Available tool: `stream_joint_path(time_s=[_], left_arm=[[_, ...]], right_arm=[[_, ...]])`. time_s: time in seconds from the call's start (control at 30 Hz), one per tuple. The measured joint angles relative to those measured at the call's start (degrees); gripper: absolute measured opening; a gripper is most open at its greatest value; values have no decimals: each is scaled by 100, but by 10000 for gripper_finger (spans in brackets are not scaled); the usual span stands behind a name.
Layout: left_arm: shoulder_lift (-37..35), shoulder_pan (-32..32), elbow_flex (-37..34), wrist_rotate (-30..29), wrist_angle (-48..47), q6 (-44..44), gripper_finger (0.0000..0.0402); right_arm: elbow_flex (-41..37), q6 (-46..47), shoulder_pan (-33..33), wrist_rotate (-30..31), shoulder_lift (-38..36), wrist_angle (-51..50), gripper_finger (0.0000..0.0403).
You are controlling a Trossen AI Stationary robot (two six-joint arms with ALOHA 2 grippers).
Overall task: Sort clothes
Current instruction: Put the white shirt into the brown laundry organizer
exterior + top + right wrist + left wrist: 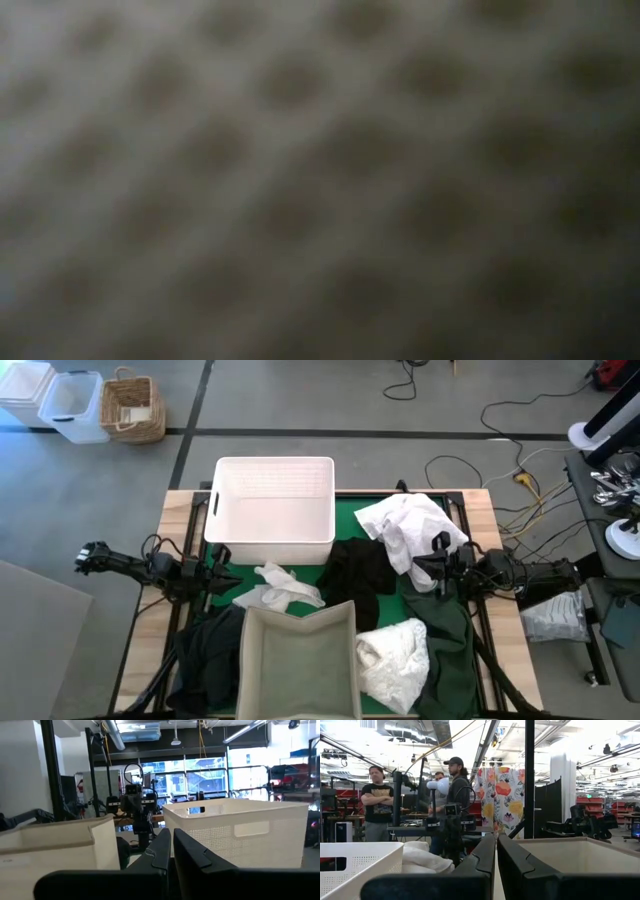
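No garment has reached the white basket (270, 510) or grey bin (297, 665) that we can see. Both jaws are closed and empty; white clothes (405, 530) and dark clothes (360, 570) lie between them on the tabletop (180, 510).

No text, label or number can be read anywhere.

Clothes (405, 530) spread on mat (345, 520), right of basket (272, 505); fabric bin (297, 660) in front of basket.
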Motion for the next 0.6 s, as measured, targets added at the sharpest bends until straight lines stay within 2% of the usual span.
stream_joint_path(time_s=[0.23,0.6], left_arm=[[2,-2,0,4,11,-954,1],[15,-7,0,7,27,-1394,1]], right_arm=[[0,584,0,2,0,219,13],[0,590,1,-107,2,389,13]])
